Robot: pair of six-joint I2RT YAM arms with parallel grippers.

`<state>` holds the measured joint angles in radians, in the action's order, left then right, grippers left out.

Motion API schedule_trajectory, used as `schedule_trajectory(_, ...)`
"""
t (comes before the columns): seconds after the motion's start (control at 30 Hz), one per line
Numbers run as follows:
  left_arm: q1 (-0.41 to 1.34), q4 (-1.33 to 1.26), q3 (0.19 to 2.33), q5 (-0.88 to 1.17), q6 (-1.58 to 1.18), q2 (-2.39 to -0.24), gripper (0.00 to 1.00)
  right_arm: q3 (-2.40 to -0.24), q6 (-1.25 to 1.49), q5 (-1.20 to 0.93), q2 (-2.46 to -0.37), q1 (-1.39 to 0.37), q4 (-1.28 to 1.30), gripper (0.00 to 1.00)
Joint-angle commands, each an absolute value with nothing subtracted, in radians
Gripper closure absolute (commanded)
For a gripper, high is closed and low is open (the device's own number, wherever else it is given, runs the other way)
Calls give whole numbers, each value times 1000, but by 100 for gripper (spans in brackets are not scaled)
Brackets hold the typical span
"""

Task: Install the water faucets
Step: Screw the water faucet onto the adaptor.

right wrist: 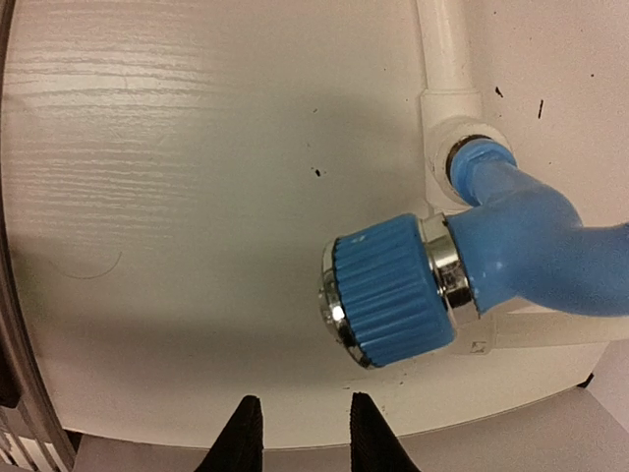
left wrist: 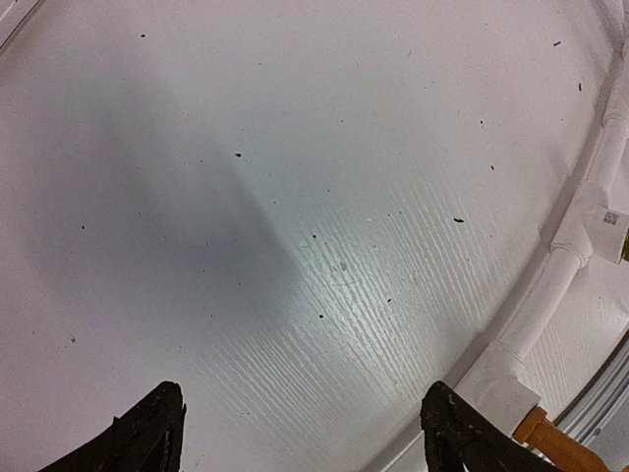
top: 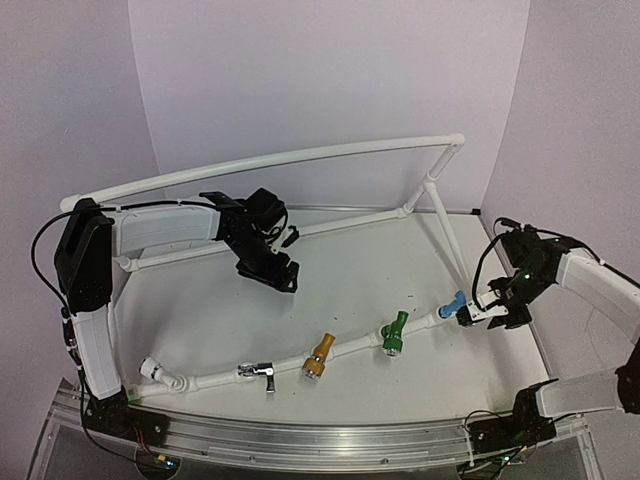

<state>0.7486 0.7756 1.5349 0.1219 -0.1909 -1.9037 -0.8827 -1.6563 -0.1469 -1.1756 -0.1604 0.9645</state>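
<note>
Four water faucets sit along the front run of the white pipe frame [top: 350,345]: silver [top: 260,372], yellow [top: 318,360], green [top: 393,337] and blue [top: 453,303]. In the right wrist view the blue faucet [right wrist: 393,290] has its stem in a white fitting [right wrist: 454,128], with its ribbed nozzle pointing left. My right gripper [top: 487,312] hovers just right of it; its jaws [right wrist: 300,433] stand a narrow gap apart with nothing between them. My left gripper [top: 280,275] hangs wide open [left wrist: 305,433] over bare table, an orange-yellow faucet tip [left wrist: 558,447] at its right.
The pipe frame's tall curved rail [top: 300,158] and slanted post [top: 445,225] rise at the back. A white elbow end [top: 152,370] of the pipe sits at the front left. The white pipe [left wrist: 565,261] runs along the right of the left wrist view. Purple walls enclose the table.
</note>
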Motion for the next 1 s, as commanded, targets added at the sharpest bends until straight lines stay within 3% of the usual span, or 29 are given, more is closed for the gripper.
schedule_trajectory(0.0,742,767,1553,124,-190,-1883,17,-814,-1630,-163,-1131,-164,805,82)
schedule_trajectory(0.07,742,761,1543,123,-194,-1877,17,-784,-1642,-200,-1105,-165,786,88)
schedule_trajectory(0.27,742,755,1535,121,-199,-1873,16,-727,-1662,-282,-1063,-174,754,93)
schedule_trajectory(0.97,742,739,1526,122,-199,-1881,16,-681,-1343,-284,-1018,-406,603,93)
